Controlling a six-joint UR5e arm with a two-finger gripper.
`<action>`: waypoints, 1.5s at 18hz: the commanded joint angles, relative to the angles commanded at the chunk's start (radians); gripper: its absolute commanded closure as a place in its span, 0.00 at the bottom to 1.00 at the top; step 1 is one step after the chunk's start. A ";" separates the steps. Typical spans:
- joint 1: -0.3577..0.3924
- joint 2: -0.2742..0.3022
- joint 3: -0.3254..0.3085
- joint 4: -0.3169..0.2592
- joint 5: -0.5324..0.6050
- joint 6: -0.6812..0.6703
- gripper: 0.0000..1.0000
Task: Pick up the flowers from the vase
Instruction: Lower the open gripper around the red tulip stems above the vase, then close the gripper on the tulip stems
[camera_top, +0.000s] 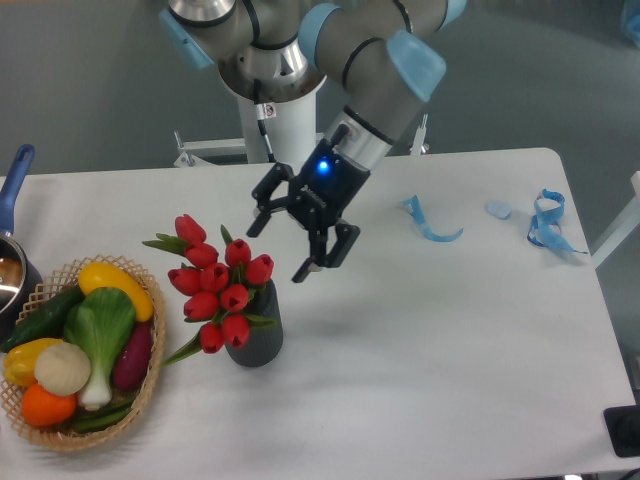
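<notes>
The flowers (217, 283), a bunch of red tulip buds with green leaves, stand in the vase (256, 335), a small dark grey ribbed cylinder left of the table's middle. The bunch leans left and spreads wider than the vase. My gripper (279, 253) hangs open just above and to the right of the topmost buds, its fingers angled down toward the left. Nothing is between the fingers, and they touch neither the flowers nor the vase.
A wicker basket (60, 435) of vegetables sits at the left, close to the flowers. A dark pot with a blue handle (14, 185) is at the left edge. Blue ribbon pieces (432, 225) (546, 222) lie at the back right. The arm's white base (285, 120) stands behind the table.
</notes>
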 joint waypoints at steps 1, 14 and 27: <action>-0.002 -0.009 0.002 0.006 0.000 0.000 0.00; -0.077 -0.104 0.046 0.069 -0.008 -0.015 0.00; -0.081 -0.129 0.071 0.069 -0.005 -0.014 0.44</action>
